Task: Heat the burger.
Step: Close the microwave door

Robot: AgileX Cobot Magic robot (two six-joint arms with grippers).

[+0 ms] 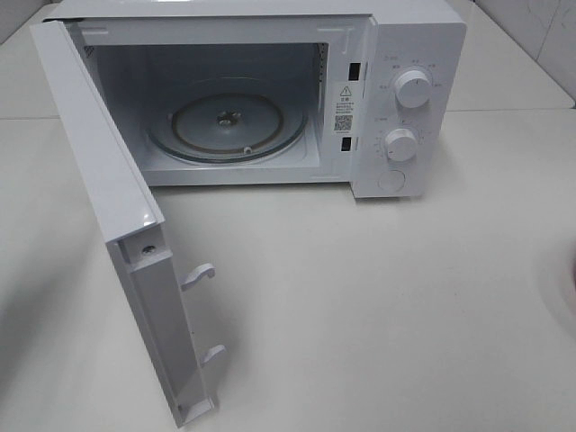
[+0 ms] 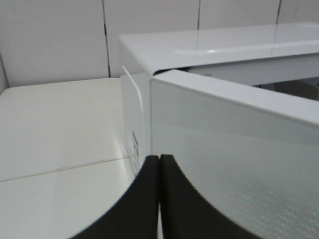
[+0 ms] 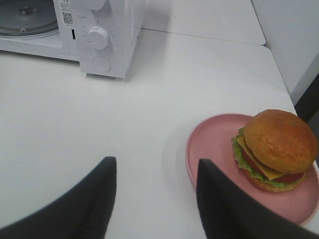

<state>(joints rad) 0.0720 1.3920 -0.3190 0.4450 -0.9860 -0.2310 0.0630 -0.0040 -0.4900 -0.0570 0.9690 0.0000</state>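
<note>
The burger [image 3: 280, 147], with an orange-brown bun, cheese, tomato and lettuce, sits on a salmon-pink plate [image 3: 214, 142] on the white table in the right wrist view. My right gripper [image 3: 156, 164] is open and empty, above the table just beside the plate. The white microwave [image 1: 409, 36] stands at the back with its door [image 1: 99, 162] swung wide open and its glass turntable [image 1: 227, 121] bare. My left gripper [image 2: 159, 158] is shut and empty, close to the outer face of the door [image 2: 234, 164]. Neither gripper nor the burger shows in the exterior view.
The open door juts forward over the left of the table [image 1: 378, 315]. Two knobs [image 1: 412, 88] and a round button [image 1: 391, 181] are on the microwave's right panel. A tiled wall [image 2: 60, 40] stands behind. The table's edge runs close to the right of the plate.
</note>
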